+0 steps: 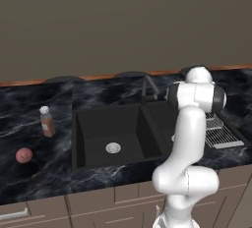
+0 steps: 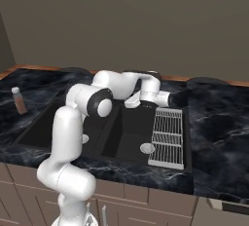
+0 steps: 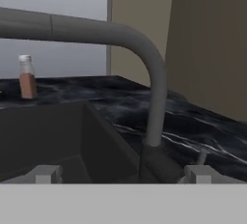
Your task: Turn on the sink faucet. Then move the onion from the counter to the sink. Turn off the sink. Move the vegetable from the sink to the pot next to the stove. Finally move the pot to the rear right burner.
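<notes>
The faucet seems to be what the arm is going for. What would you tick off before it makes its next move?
1. Fingers spread wide with nothing between them: ok.
2. Hand lined up with the faucet: ok; in the hand view its neck rises just ahead, between the fingertips.
3. Fingers touching the faucet's handle: cannot tell; the small lever near the base is hard to make out.
4. Water running: not ok; no stream shows in the sink.
5. Onion waiting on the counter, left of the sink: ok.
6. Bottle clear of the hand's path: ok; it stands upright, well left of the faucet.
</notes>
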You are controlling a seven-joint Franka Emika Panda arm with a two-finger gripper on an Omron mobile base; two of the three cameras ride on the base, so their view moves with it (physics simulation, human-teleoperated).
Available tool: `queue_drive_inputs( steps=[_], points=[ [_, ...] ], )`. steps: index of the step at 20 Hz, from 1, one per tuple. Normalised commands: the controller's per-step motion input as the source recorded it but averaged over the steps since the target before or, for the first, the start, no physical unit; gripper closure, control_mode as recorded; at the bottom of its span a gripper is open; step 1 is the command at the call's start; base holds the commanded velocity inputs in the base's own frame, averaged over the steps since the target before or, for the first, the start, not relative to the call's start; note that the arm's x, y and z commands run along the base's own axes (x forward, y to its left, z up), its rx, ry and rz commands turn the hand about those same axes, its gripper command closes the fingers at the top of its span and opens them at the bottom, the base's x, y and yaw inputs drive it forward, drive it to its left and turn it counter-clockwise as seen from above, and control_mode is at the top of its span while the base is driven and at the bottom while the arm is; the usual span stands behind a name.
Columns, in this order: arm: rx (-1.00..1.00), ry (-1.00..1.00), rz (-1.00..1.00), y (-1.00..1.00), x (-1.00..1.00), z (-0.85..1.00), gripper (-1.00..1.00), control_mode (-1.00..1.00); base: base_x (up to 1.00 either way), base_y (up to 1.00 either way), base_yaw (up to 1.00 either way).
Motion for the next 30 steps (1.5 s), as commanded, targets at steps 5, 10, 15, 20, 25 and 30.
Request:
queue_drive_inputs(
  steps=[5, 10, 15, 20, 25, 30],
  points=[
    [0.0, 0.0, 0.0, 0.0, 0.24, -0.11, -1.0, -1.0, 0.0, 0.0, 0.0],
    [0.0, 0.0, 0.0, 0.0, 0.23, -0.12, -1.0, -1.0, 0.0, 0.0, 0.0],
    [0.0, 0.0, 0.0, 0.0, 0.22, -0.12, -1.0, -1.0, 0.0, 0.0, 0.0],
    [0.0, 0.0, 0.0, 0.0, 0.17, -0.1, -1.0, -1.0, 0.0, 0.0, 0.0],
    [0.0, 0.0, 0.0, 0.0, 0.15, -0.09, -1.0, -1.0, 0.0, 0.0, 0.0],
    [0.0, 0.0, 0.0, 0.0, 0.03, -0.02, -1.0, -1.0, 0.0, 0.0, 0.0]
  ],
)
